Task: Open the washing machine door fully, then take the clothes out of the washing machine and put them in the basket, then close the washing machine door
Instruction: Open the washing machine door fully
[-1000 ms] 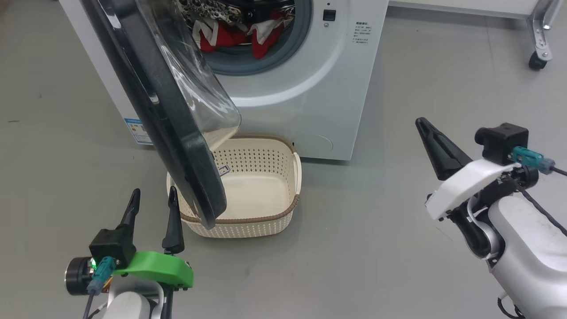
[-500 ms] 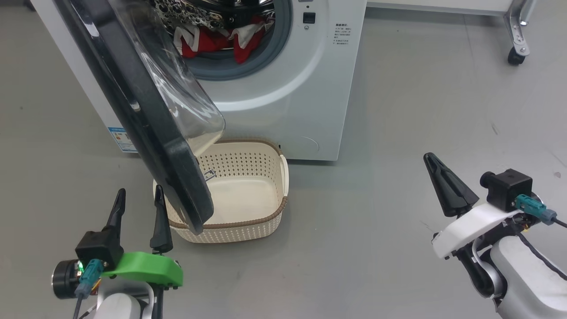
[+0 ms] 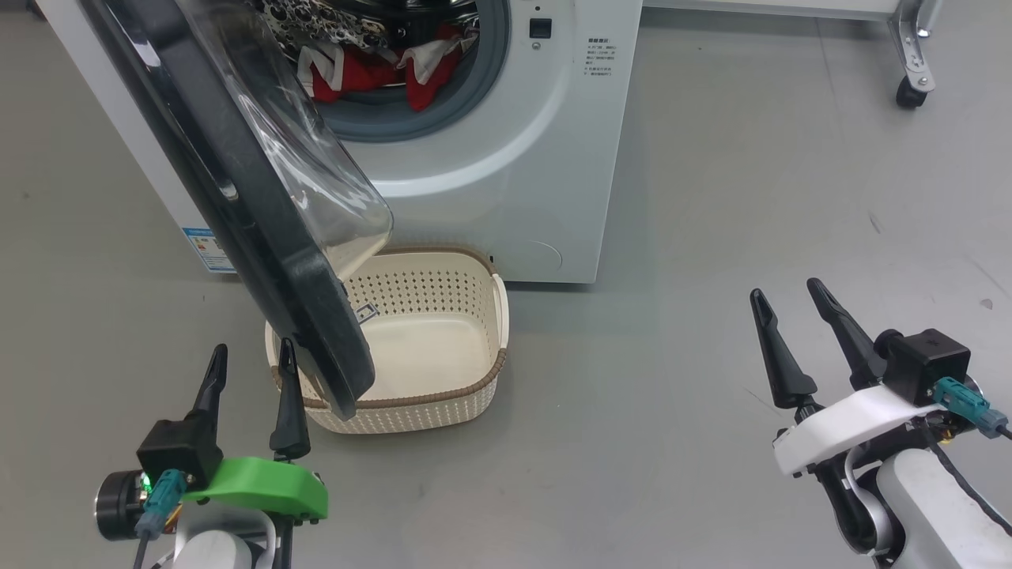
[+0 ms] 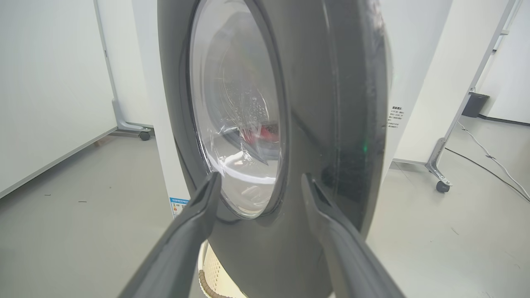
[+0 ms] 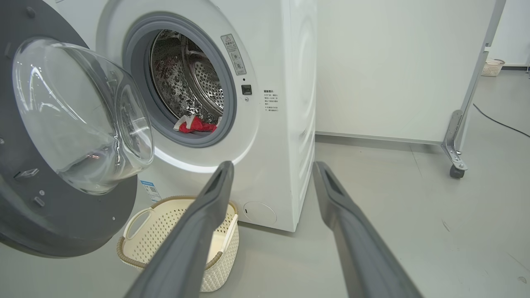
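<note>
Standing on the grey floor [image 3: 711,237] is one washing machine [image 3: 514,182]. Its single washing machine door [image 3: 269,245] is swung out on the robot's left side, partly open, with the glass bowl facing the drum. In the drum's mouth lies one heap of the clothes [image 3: 360,75], red with white parts; how many garments make it up cannot be told. One basket [image 3: 443,399] sits on the floor just in front of the machine, partly beneath the door's lower edge. A second, far basket [image 5: 492,66] shows small beside a white wall panel in the right wrist view.

There are two tools. The left tool [image 3: 253,346] has its fingers spread moderately apart and grips nothing. It points at the black outer rim of the door, with one finger [image 3: 288,395] just beside the door's lower edge; whether they touch cannot be told. The right tool [image 3: 785,288] is parted about as wide and is empty, over bare floor well apart from machine and basket.
</note>
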